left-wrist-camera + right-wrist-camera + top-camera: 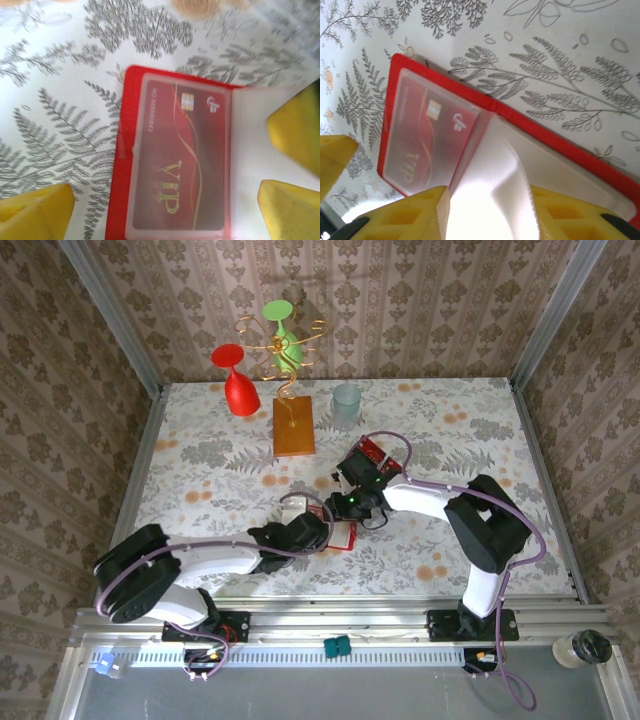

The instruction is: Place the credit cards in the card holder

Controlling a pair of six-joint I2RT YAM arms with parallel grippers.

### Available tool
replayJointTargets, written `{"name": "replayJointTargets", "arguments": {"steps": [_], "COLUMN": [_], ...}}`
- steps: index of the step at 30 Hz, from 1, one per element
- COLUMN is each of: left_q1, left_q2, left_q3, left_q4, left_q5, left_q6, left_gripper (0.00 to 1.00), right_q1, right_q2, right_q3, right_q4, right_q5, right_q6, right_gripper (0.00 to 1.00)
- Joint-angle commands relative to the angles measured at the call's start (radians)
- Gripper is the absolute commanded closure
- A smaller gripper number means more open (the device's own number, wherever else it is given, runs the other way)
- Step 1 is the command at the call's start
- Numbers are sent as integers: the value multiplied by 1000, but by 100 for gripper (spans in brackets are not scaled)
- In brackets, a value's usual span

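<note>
The card holder (125, 150) lay open on the counter (200, 470), near the front and between my two arms. One credit card (185, 165) sat in its clear pocket. My left fingers (35, 212) stood wide apart with the holder between them, gripping nothing. A pale pocket flap (490, 195) stood up between my right fingers (415, 215), but I could not tell if they were pinching it. If they let go, I think the flap could flop down and the holder could fold shut. If they pulled too hard, the light holder could slide or lift, because nothing pressed it down, and the card might slip out. The counter had a pale cloth with gray leaves and orange flowers, and it looked smooth, so things might slide. Behind stood an orange wooden block (293, 426), a red glass (237, 385), a green glass (283, 332) and a pale cup (346, 405). Brown patterned walls (60, 390) closed the room in.
</note>
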Motion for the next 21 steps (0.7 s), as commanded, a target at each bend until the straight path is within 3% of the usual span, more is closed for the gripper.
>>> {"name": "replayJointTargets", "arguments": {"steps": [1,12,21], "left_q1": [10,95,126], "left_q2": [-102,-425,-509], "left_q3": [-30,-153,-199], "left_q4": [-80,-184,-210], "left_q5": [-49,-57,-38], "left_q6": [-1,5,7], "left_gripper": [2,0,0], "right_q1": [25,83,93], "right_q2": [-37,94,199], "right_q3": [47,169,225], "right_q4": [-8,-3,32], "right_q5": [-30,-22,-21], "right_q6": [32,79,104], "right_gripper": [55,53,53]}}
